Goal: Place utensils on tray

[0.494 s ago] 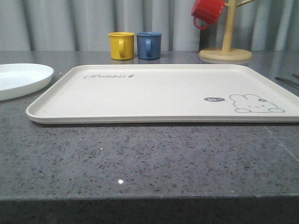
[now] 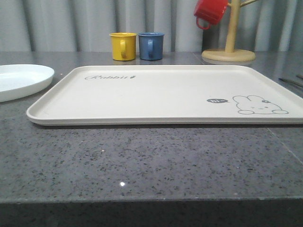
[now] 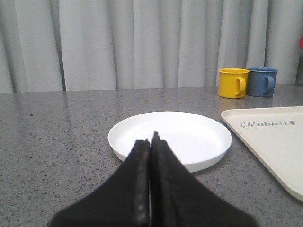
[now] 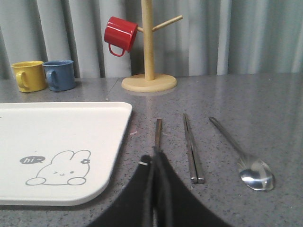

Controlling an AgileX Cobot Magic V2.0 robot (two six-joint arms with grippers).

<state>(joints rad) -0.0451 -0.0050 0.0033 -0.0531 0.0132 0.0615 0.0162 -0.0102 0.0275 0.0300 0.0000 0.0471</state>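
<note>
The cream tray (image 2: 142, 97) with its "Rabbit" script and rabbit drawing lies bare in the middle of the grey table. A round white plate (image 2: 21, 80) sits just left of it. My left gripper (image 3: 150, 140) is shut with nothing in it and hovers short of the plate (image 3: 189, 137). To the right of the tray (image 4: 61, 127) lie a fork (image 4: 158, 130), a pair of chopsticks (image 4: 191, 146) and a spoon (image 4: 241, 156), side by side. My right gripper (image 4: 154, 157) is shut and empty, and its fingers hide the fork's near end.
A yellow mug (image 2: 123, 46) and a blue mug (image 2: 151, 46) stand behind the tray. At the back right a red mug (image 2: 210, 12) hangs on a wooden mug tree (image 2: 228, 53). Grey curtains close off the back. The table's front edge is near the camera.
</note>
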